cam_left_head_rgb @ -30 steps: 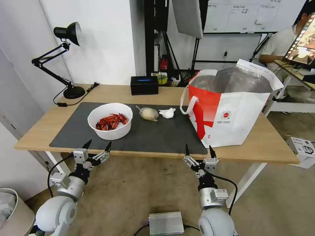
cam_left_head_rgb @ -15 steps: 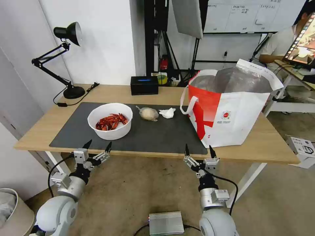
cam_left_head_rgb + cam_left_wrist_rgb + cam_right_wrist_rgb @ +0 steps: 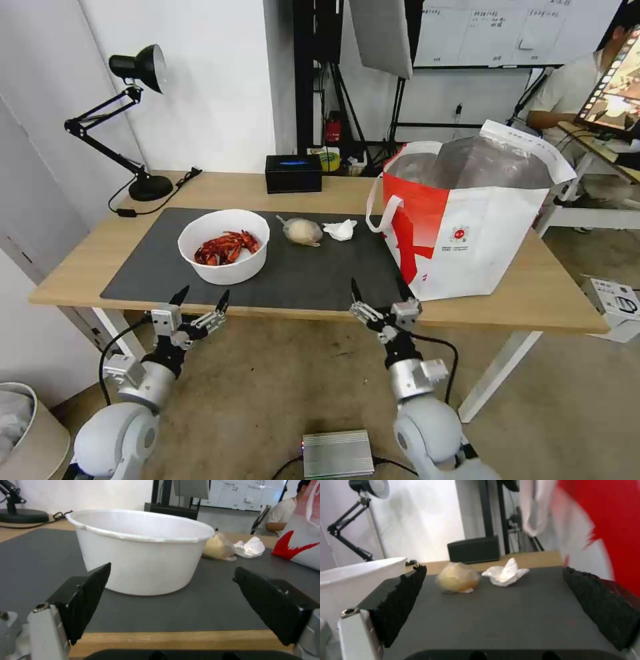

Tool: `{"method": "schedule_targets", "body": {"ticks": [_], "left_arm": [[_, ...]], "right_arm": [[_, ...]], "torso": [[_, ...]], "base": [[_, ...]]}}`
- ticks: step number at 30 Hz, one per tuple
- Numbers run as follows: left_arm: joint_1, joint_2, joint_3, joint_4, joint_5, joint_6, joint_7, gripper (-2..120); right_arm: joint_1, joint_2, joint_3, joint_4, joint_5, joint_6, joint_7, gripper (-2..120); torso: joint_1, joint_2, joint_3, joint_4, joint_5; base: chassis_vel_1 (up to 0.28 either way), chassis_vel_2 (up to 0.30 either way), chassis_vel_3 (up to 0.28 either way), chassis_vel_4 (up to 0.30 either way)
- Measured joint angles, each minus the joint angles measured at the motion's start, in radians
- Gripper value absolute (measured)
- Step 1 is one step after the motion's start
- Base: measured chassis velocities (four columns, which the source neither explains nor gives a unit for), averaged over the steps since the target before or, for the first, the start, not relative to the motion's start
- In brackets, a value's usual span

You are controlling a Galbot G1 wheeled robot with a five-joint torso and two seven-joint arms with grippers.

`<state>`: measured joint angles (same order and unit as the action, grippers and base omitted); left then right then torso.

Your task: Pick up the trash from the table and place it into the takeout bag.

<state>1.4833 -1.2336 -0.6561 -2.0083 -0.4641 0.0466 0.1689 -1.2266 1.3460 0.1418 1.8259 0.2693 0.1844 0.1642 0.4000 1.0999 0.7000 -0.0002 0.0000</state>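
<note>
A light wood table (image 3: 200, 190) carries a dark grey mat (image 3: 320, 273), the landmark here. On the mat sit a white bowl of red crayfish shells (image 3: 224, 245), a small clear bag with a beige lump (image 3: 302, 231) and a crumpled white tissue (image 3: 341, 229). The white-and-red takeout bag (image 3: 467, 227) stands at the mat's right end. The right gripper (image 3: 378, 292), fingers spread, is at the mat's near edge; the left gripper (image 3: 200, 299), also spread, hangs just off that edge, facing the bowl. A good approach probably keeps the right fingers wide, level and centred on one small item.
</note>
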Motion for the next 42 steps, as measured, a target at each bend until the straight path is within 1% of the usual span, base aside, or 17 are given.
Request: {"method": "schedule_targets", "body": {"ticks": [4, 5, 8, 9, 12, 13, 16, 18, 19, 20, 21, 22, 23, 24, 28, 37, 42], "left_arm": [[-0.008, -0.02, 0.003, 0.012, 0.007, -0.002, 0.002, 100], [-0.008, -0.02, 0.003, 0.012, 0.007, -0.002, 0.002, 100], [-0.011, -0.026, 0.004, 0.025, 0.007, -0.014, 0.013, 100], [-0.011, -0.026, 0.004, 0.025, 0.007, -0.014, 0.013, 100], [-0.017, -0.03, 0.002, 0.042, 0.008, -0.021, 0.022, 100], [-0.017, -0.03, 0.002, 0.042, 0.008, -0.021, 0.022, 100], [-0.023, -0.032, 0.001, 0.055, 0.007, -0.023, 0.023, 100], [-0.024, -0.032, 0.001, 0.057, 0.006, -0.023, 0.024, 100], [-0.025, -0.032, 0.0, 0.06, 0.006, -0.024, 0.025, 100], [-0.027, -0.033, 0.0, 0.061, 0.005, -0.025, 0.029, 100], [-0.027, -0.033, 0.0, 0.061, 0.005, -0.025, 0.029, 100], [-0.027, -0.033, -0.001, 0.064, 0.004, -0.027, 0.027, 100], [-0.027, -0.034, -0.001, 0.066, 0.004, -0.029, 0.027, 100], [-0.028, -0.034, -0.003, 0.067, 0.002, -0.032, 0.027, 100], [-0.022, -0.034, -0.011, 0.068, -0.003, -0.038, 0.028, 100], [-0.017, -0.03, -0.023, 0.067, -0.012, -0.041, 0.029, 100], [-0.019, -0.029, -0.021, 0.066, -0.013, -0.041, 0.029, 100]], "right_arm": [[0.163, 0.013, -0.059, -0.136, 0.015, -0.005, 0.004, 100], [0.163, 0.013, -0.059, -0.136, 0.015, -0.005, 0.004, 100], [0.268, 0.034, -0.099, -0.236, 0.022, -0.006, 0.008, 100], [0.268, 0.034, -0.099, -0.236, 0.022, -0.006, 0.008, 100], [0.345, 0.056, -0.125, -0.334, 0.028, -0.003, 0.014, 100], [0.345, 0.056, -0.125, -0.334, 0.028, -0.003, 0.014, 100], [0.415, 0.071, -0.145, -0.422, 0.044, -0.001, 0.026, 100], [0.432, 0.075, -0.149, -0.441, 0.047, -0.001, 0.028, 100], [0.466, 0.085, -0.158, -0.47, 0.051, -0.001, 0.033, 100], [0.501, 0.095, -0.161, -0.502, 0.053, -0.001, 0.039, 100], [0.501, 0.095, -0.161, -0.502, 0.053, -0.001, 0.039, 100], [0.526, 0.103, -0.164, -0.525, 0.054, -0.001, 0.048, 100], [0.55, 0.113, -0.171, -0.548, 0.055, -0.004, 0.055, 100], [0.59, 0.127, -0.179, -0.579, 0.057, -0.011, 0.072, 100], [0.642, 0.148, -0.193, -0.611, 0.069, -0.035, 0.106, 100], [0.67, 0.153, -0.206, -0.597, 0.115, -0.084, 0.167, 100], [0.711, 0.151, -0.217, -0.595, 0.15, -0.169, 0.239, 100]], "torso": [[0.0, 0.0, 0.0, 0.0002, 0.0], [0.0, 0.0, 0.0, 0.0002, 0.0], [0.0, 0.0, 0.0, 0.0004, 0.0], [0.0, 0.0, 0.0, 0.0004, 0.0], [0.0, 0.0, 0.0, 0.0002, -0.0001], [0.0, 0.0, 0.0, 0.0002, -0.0001], [0.0, 0.0, 0.0, 0.0001, -0.0001], [0.0, 0.0, 0.0, 0.0001, -0.0001], [0.0, 0.0, 0.0, -0.0006, -0.0007], [0.0, 0.0, 0.0, 0.0004, -0.0001], [0.0, 0.0, 0.0, 0.0004, -0.0001], [0.0, 0.0, 0.0, 0.0, 0.0001], [0.0, 0.0, 0.0, 0.0005, -0.0002], [0.0, 0.0, 0.0, 0.0003, 0.0], [0.0, 0.0, 0.0, 0.0003, -0.0001], [0.0, 0.0, 0.0, 0.0002, 0.0], [0.0, 0.0, 0.0, 0.0002, 0.0]], "base": [[0.0, 0.0, 0.0, 0.0], [0.0, 0.0, 0.0, 0.0], [0.0, 0.0, 0.0, 0.0], [0.0, 0.0, 0.0, 0.0], [0.0, 0.0, 0.0, 0.0], [0.0, 0.0, 0.0, 0.0], [0.0, 0.0, 0.0, 0.0], [0.0, 0.0, 0.0, 0.0], [0.0, 0.0, 0.0, 0.0], [0.0, 0.0, 0.0, 0.0], [0.0, 0.0, 0.0, 0.0], [0.0, 0.0, 0.0, 0.0], [0.0, 0.0, 0.0, 0.0], [0.0, 0.0, 0.0, 0.0], [0.0, 0.0, 0.0, 0.0], [0.0, 0.0, 0.0, 0.0], [0.0, 0.0, 0.0, 0.0]]}}
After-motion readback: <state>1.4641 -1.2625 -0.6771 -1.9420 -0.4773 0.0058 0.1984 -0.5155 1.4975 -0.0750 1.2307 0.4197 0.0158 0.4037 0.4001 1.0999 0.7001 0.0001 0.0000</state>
